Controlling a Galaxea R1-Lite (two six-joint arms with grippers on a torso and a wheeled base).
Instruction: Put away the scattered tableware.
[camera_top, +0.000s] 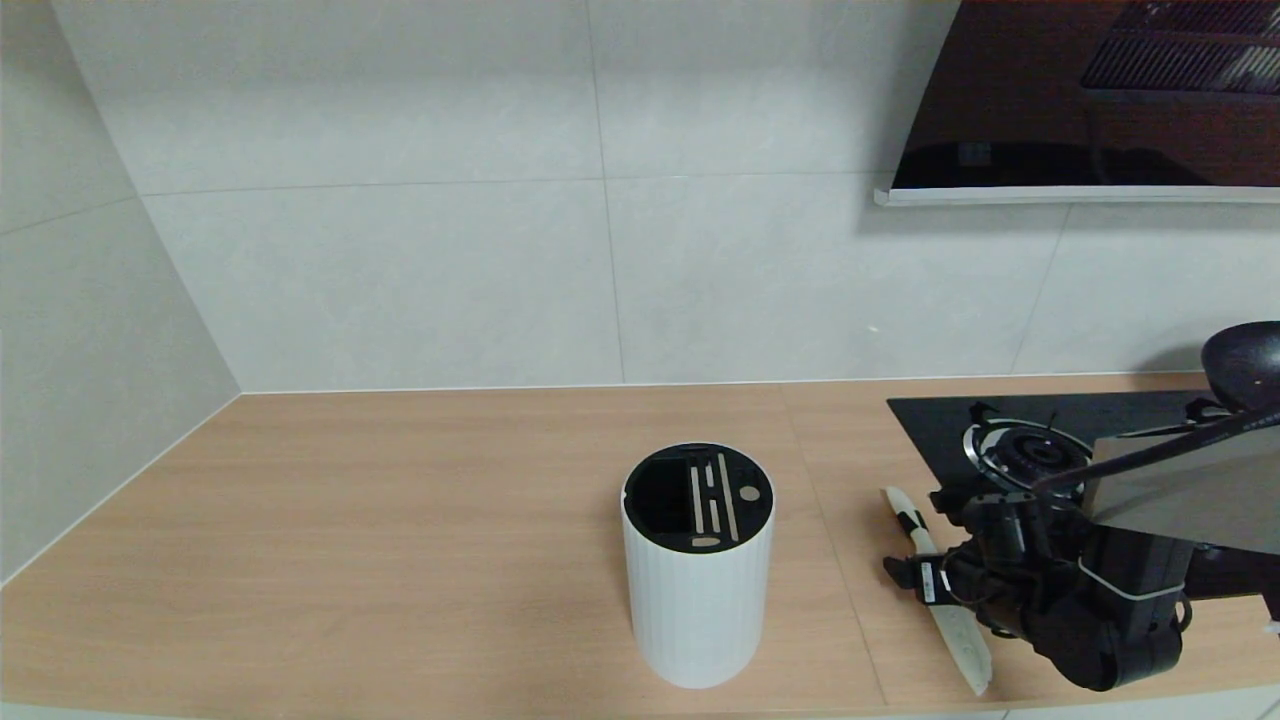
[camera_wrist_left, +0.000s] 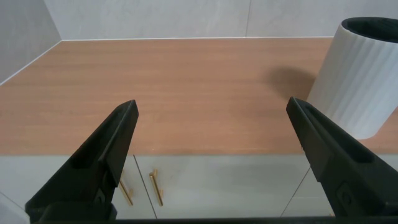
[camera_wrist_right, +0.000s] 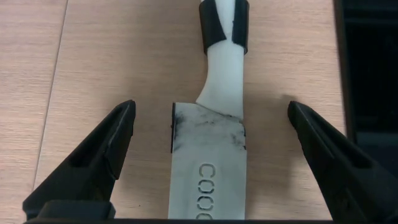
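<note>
The knife (camera_top: 958, 640) lies flat on the wooden counter (camera_top: 400, 520), right of the holder (camera_top: 698, 570) and just left of the black hob (camera_top: 935, 415). Its handle points far and its tip reaches almost to the near edge. It is pale all over: a white blade with dark grey smudges across the heel and raised lettering farther down. A narrow neck leads to a white handle with black patches. In the right wrist view the knife (camera_wrist_right: 214, 143) runs lengthwise between the two black fingers.

The right gripper (camera_top: 925, 535) hangs low over the knife near where blade meets handle, its jaws spread wide. One finger (camera_wrist_right: 112, 149) stands on each side of the blade, and neither touches it.

The holder is a white ribbed cylinder standing upright mid-counter, with a black top cut into one large opening and several narrow slots.

The left gripper (camera_wrist_left: 211, 106) is also spread wide and holds nothing. It sits in front of the counter's near edge, with the holder (camera_wrist_left: 367, 74) to its right and cabinet doors (camera_wrist_left: 186, 186) below.
</note>
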